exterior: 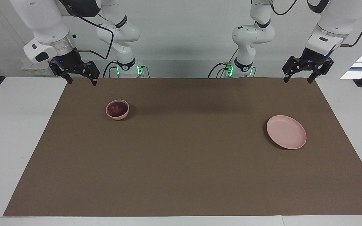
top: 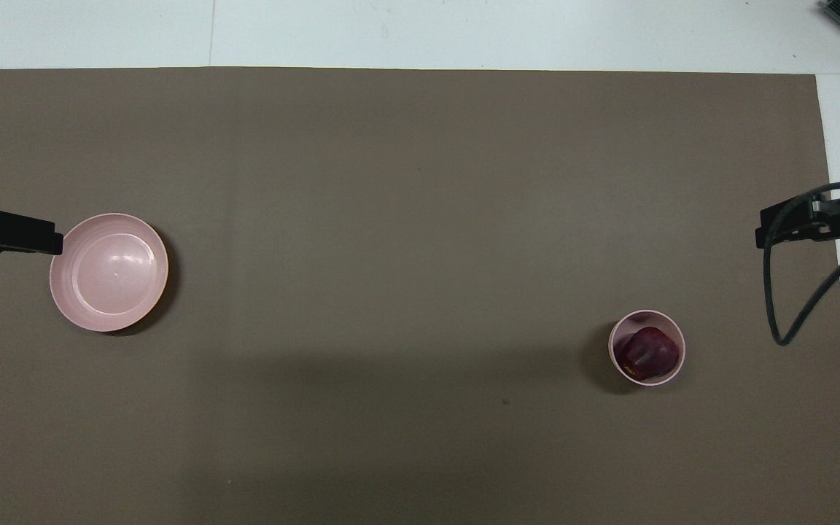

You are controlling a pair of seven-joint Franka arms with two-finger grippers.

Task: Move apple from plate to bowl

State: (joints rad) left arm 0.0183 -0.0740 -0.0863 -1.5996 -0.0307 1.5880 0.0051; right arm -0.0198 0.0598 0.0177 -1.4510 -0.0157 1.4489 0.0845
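Observation:
The dark red apple sits inside the small deep pink bowl toward the right arm's end of the table. The flat pink plate lies bare toward the left arm's end. My right gripper is open and empty, raised over the mat's edge by the robots, apart from the bowl. My left gripper is open and empty, raised over the mat's edge by the robots, apart from the plate.
A brown mat covers most of the white table. A black cable hangs from the right arm over the mat's end.

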